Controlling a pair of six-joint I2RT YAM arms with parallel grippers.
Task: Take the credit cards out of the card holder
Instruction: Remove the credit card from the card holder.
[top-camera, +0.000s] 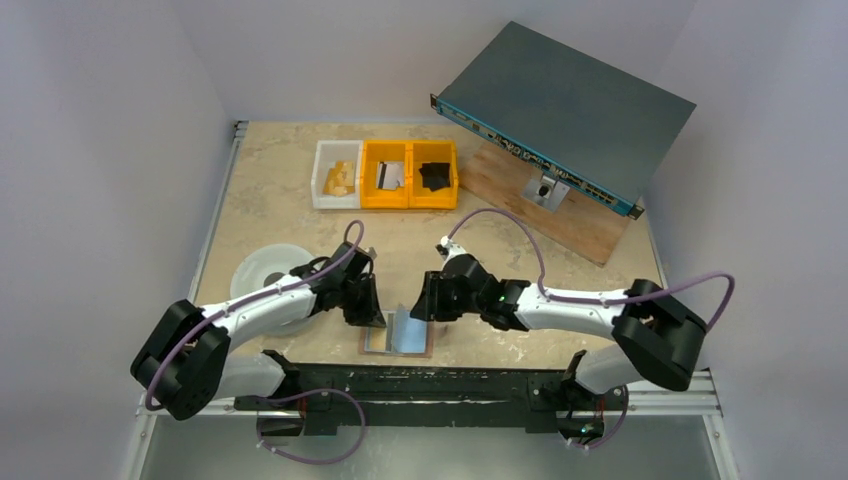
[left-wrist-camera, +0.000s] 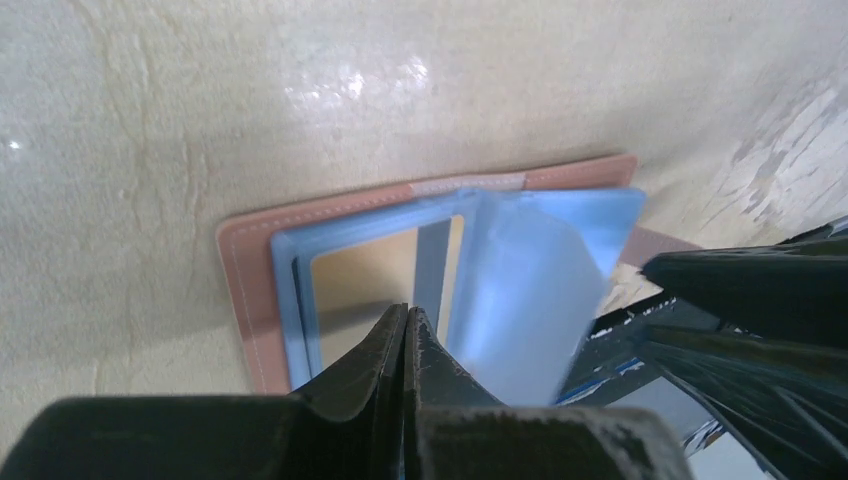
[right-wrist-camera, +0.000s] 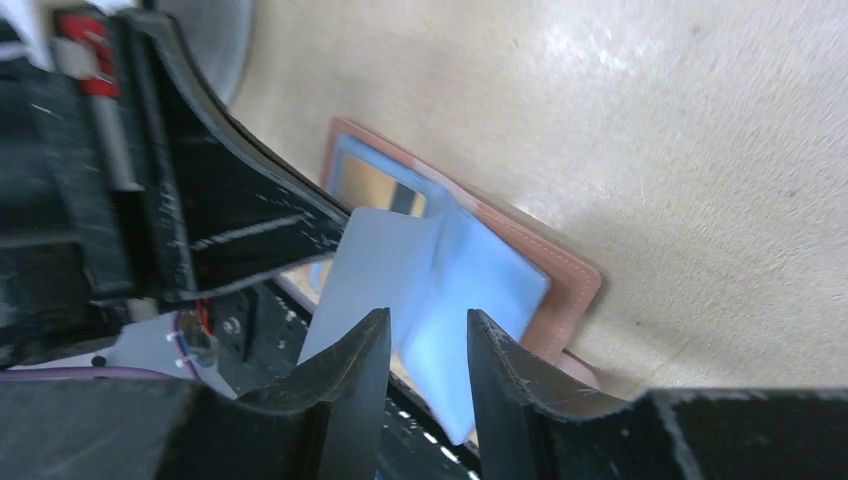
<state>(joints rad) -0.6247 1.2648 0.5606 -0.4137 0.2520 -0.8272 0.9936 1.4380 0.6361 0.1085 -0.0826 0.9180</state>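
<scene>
card holder: small pinkish-tan leather bifold card holder (top-camera: 398, 340) (left-wrist-camera: 240, 290) (right-wrist-camera: 560, 290), lying open and flat on the beige stone-look table (top-camera: 280, 200), near edge, dead centre between the two arms
gold card: flat yellowish-gold card (left-wrist-camera: 365, 275) (right-wrist-camera: 375, 185), sitting behind the blue-framed window pocket on the holder's left half
blue sheet: thin pale blue shiny sheet (left-wrist-camera: 530, 290) (right-wrist-camera: 400, 270) standing up from the fold. can't tell if it's a card or an inner leaf
left gripper: left gripper (top-camera: 372, 318) (left-wrist-camera: 407, 312) is clenched tight with nothing between the jaws, tips down on the window pocket
right gripper: right gripper (top-camera: 420, 310) (right-wrist-camera: 428, 315) is released, jaws apart, just right of the raised sheet and not clamping it
far side: white bin (top-camera: 335, 175) and two yellow plastic bins (top-camera: 410, 175) in a row, grey metal box (top-camera: 570, 105) far right
</scene>
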